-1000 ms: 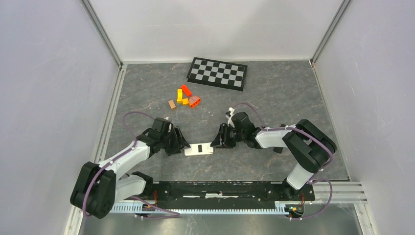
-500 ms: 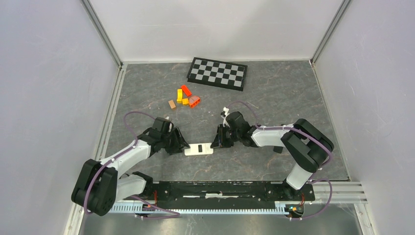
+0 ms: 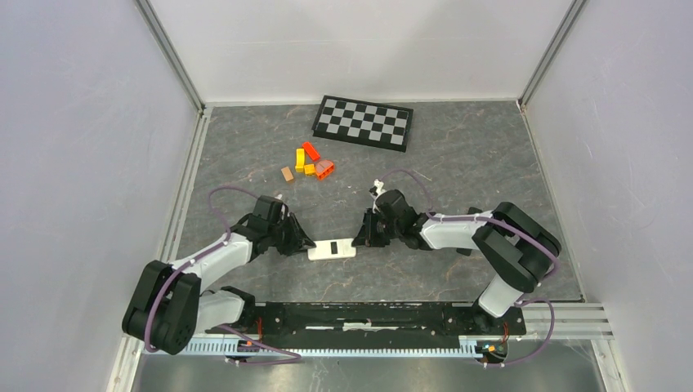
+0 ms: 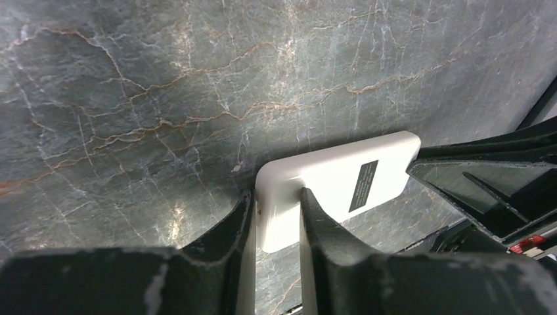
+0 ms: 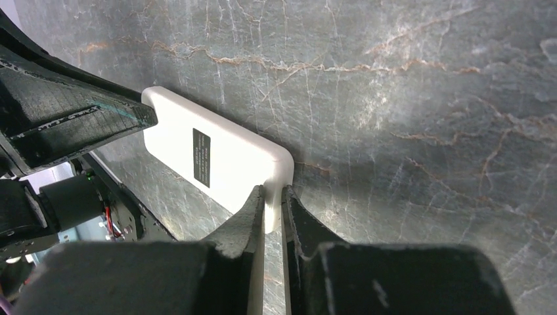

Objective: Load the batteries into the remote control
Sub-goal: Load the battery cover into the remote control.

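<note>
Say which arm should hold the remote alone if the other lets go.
Right, probably: the right gripper pinches the remote control's corner with jaws nearly closed, while the left gripper spans the opposite end wider, so it looks easier to free.

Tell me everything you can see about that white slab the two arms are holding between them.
It is the remote control, a thin, flat white slab with rounded corners, smooth like plastic. The face turned up bears one small dark label with fine print; no buttons or open battery bay show. It lies lengthwise between the arms, over the near middle of the grey marbled table. The left gripper pinches one end and the right gripper the other.
</note>
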{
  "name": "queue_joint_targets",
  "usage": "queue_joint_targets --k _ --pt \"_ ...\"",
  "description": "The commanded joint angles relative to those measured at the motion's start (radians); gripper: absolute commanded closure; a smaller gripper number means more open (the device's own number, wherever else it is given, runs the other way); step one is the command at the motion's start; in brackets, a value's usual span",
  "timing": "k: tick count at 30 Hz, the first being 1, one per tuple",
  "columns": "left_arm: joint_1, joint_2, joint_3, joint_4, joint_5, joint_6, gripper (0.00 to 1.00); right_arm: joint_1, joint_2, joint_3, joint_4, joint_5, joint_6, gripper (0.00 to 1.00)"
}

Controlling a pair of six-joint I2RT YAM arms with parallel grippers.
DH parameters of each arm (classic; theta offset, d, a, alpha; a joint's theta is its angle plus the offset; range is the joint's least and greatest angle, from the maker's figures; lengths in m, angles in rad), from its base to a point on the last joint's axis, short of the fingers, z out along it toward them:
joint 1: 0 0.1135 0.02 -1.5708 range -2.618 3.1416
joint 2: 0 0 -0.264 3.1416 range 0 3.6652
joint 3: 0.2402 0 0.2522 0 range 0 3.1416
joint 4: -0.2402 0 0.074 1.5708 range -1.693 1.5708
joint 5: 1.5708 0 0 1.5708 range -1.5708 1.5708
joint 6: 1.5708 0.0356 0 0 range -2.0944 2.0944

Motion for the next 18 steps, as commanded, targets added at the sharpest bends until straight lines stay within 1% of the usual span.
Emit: queue_joint_targets --k 1,6,10,12,15,18 --pt "-0.013 0.021 -0.051 0.073 0.069 -0.029 0.78 0.092 0.010 -0.061 0.091 0.034 0.118 0.87" --pt "-0.020 0.038 -0.063 0.119 0.099 -0.046 0.81 0.184 0.048 -0.049 0.181 0.030 0.215 0.89" --pt "-0.028 0.046 -0.070 0.130 0.097 -0.050 0.83 0.224 0.084 -0.047 0.237 0.029 0.272 0.93" --pt "-0.027 0.041 -0.070 0.116 0.079 -0.043 0.83 0.228 0.076 -0.054 0.225 0.058 0.268 0.94" --pt "-0.027 0.021 -0.046 0.065 0.029 -0.026 0.81 0.224 0.044 -0.044 0.130 0.138 0.218 0.92" --pt "-0.027 -0.006 -0.009 0.013 -0.023 -0.012 0.75 0.209 -0.010 -0.042 0.033 0.228 0.156 0.91"
